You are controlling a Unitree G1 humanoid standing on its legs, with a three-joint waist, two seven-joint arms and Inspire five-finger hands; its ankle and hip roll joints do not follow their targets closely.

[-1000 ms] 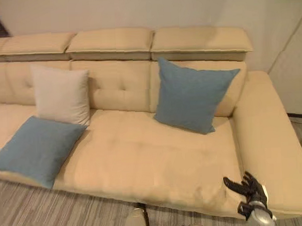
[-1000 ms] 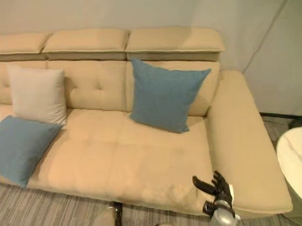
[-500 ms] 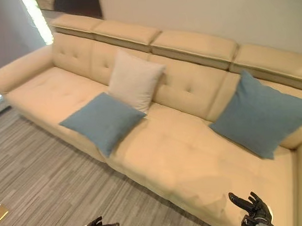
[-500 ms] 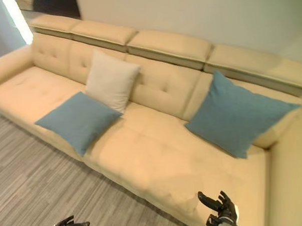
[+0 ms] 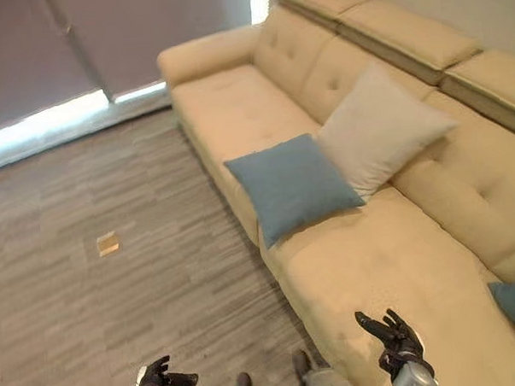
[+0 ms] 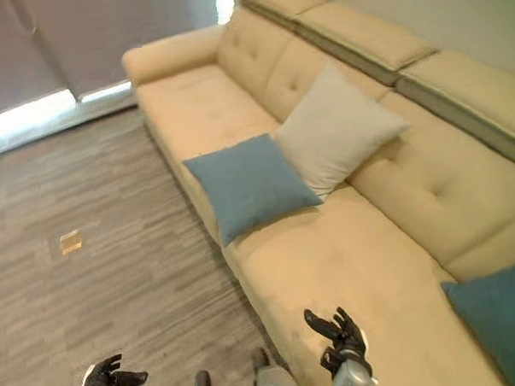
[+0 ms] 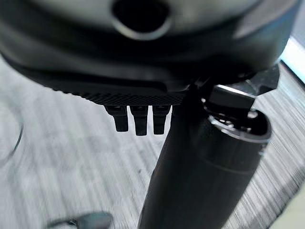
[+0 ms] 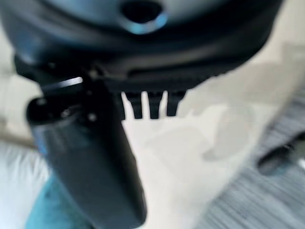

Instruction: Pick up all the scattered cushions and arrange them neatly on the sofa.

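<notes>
Over the sofa (image 5: 388, 256) edge, right hand (image 5: 395, 343) splayed, empty; left hand (image 5: 156, 378) the same, but over the floor.

Cream sofa (image 5: 388, 256), blue cushion (image 5: 291, 185), off-white cushion (image 5: 381, 129), grey-striped floor (image 5: 115, 250).

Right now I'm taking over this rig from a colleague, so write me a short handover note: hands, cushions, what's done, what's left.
Left hand: open, empty, low over the floor.
Right hand: open, empty, over the sofa seat's front edge.
Blue cushion lies flat on the seat, overhanging the front edge.
Beige cushion leans on the backrest, right behind it.
Second blue cushion at the far right, cut off.
Done: all on the sofa.
Left: probably stand the flat one upright.
</notes>
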